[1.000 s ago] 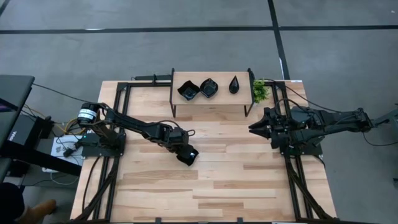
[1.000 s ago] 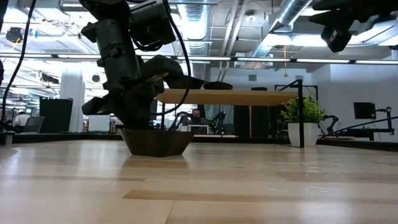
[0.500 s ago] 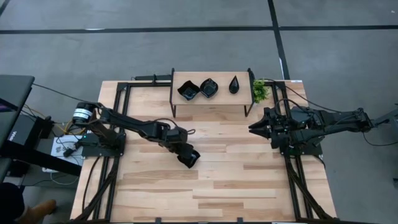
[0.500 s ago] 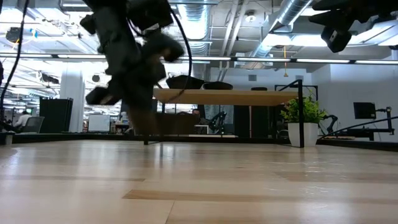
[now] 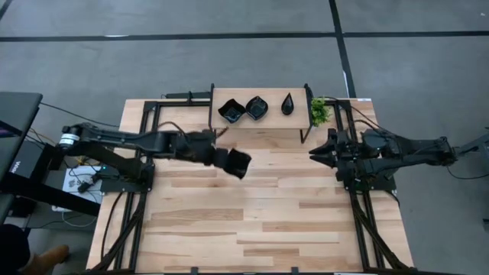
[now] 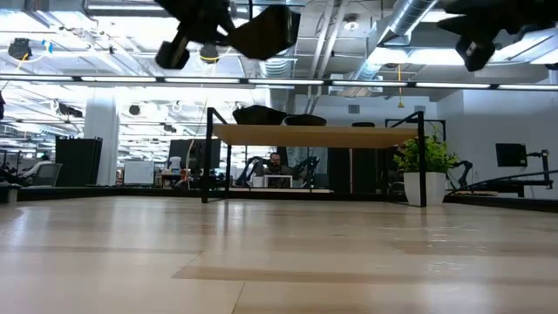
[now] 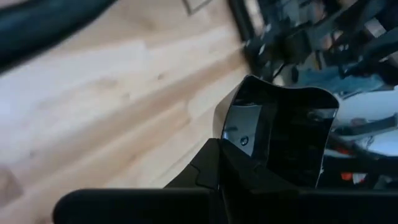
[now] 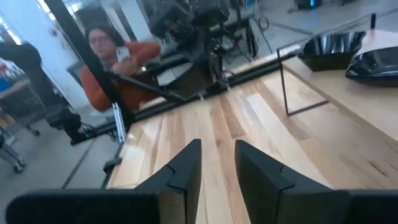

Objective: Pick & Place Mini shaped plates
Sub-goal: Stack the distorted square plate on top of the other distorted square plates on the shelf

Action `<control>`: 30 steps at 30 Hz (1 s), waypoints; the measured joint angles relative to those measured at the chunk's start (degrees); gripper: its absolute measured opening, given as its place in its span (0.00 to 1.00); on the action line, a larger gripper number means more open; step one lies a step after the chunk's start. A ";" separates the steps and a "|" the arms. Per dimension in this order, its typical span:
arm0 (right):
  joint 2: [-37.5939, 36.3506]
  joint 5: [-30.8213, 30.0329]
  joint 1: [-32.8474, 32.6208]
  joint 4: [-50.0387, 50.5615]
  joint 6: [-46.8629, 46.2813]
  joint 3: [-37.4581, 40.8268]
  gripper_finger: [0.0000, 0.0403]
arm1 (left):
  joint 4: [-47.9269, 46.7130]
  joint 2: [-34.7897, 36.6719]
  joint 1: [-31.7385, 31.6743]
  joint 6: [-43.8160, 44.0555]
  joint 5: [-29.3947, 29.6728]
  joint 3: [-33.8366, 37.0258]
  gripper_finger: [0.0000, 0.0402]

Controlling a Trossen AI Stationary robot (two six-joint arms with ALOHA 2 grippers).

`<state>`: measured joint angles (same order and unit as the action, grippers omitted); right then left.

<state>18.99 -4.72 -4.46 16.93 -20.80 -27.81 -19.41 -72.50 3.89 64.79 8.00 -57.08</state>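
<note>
My left gripper [image 5: 220,158] is shut on a glossy black mini plate [image 5: 238,163], high above the table's middle, in front of the shelf. The low view shows this plate [image 6: 266,30] near the picture's top, tilted; the left wrist view shows it close up [image 7: 280,137]. A small wooden shelf [image 5: 260,126] at the far edge carries three more black plates [image 5: 231,111] [image 5: 257,108] [image 5: 287,104]. My right gripper [image 5: 312,156] waits to the right of the shelf, its fingers [image 8: 186,168] a narrow gap apart, touching nothing. My left gripper pinches the plate by its rim [image 7: 231,134] on the side toward the table's left. The fingers [image 7: 208,171] come slanting down from the left. The plate is lifted clear of the table, tilted, and sticks out beyond the fingertips toward the right.
A small potted plant [image 5: 319,111] stands just right of the shelf, close to the right gripper. The shelf's thin black legs [image 6: 207,155] stand on the table. Bare wood [image 5: 260,221] stretches across the near half. A person in an orange top [image 8: 118,68] is beyond the table.
My left gripper, still shut on the plate, has lifted it off the table's middle. It has risen well above shelf height and moved toward the far edge. The plate, which sat flat on the wood, now hangs tilted in the air.
</note>
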 joint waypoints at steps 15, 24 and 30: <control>-14.20 -5.74 0.14 -8.22 -9.20 14.27 0.23 | -1.53 -0.45 -22.20 -14.65 -9.30 -12.57 0.01; -14.18 -5.77 0.10 -8.38 -9.22 14.18 0.23 | -4.36 -2.77 -32.60 -18.30 -20.05 -14.36 0.01; -14.20 -5.89 0.19 -8.39 -9.29 14.18 0.23 | -6.03 -7.62 -35.20 -24.26 -23.59 -17.71 0.01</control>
<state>4.80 -10.61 -4.27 8.53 -30.09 -13.63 -25.44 -80.12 -31.31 40.53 -15.59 -74.79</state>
